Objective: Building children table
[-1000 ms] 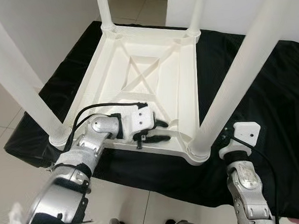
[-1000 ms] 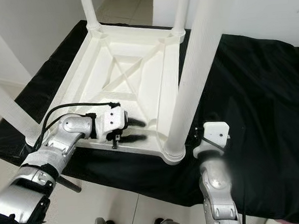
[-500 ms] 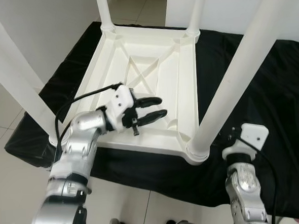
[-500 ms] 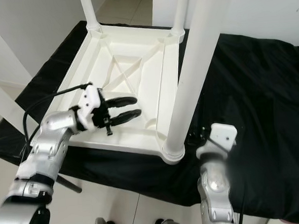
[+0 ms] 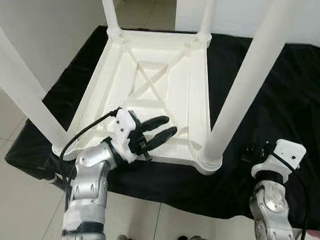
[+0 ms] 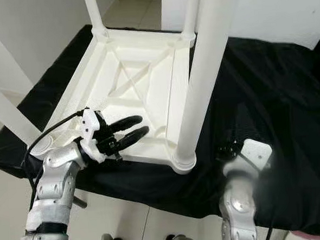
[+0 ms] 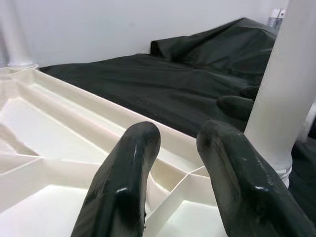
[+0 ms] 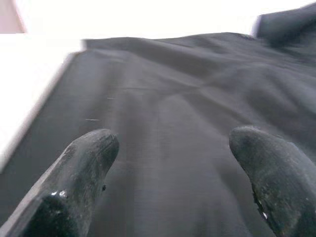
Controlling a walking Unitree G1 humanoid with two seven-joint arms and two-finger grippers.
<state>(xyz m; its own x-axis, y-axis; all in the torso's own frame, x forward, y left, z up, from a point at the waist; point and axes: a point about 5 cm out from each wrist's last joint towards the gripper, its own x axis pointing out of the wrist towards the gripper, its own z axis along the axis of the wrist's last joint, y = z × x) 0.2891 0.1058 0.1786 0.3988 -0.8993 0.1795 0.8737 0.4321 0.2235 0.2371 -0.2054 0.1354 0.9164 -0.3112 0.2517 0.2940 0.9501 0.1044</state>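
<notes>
Across most of the frame, black cloth sheet (image 5: 288, 90) covers a low surface, pale tiled floor (image 5: 11, 178) around it at left and bottom. Centre and upper centre: white plastic children's table (image 5: 157, 82) upside down on the cloth, ribbed underside with an X brace facing up, four round white legs standing up from its corners. Near-right leg (image 5: 244, 82) runs from lower centre to the top right; near-left leg (image 5: 16, 85) runs along the left edge; two far legs at top centre. Lower left: silver left arm with black cable; left gripper (image 5: 156, 131) over the near edge of the table underside, its two black fingers (image 7: 123, 182) a little apart, nothing between them, pointing toward the base of the near-right leg. Lower right: silver right arm; right gripper (image 8: 173, 177) over bare black cloth, well apart from the table, fingers spread wide, nothing held.
</notes>
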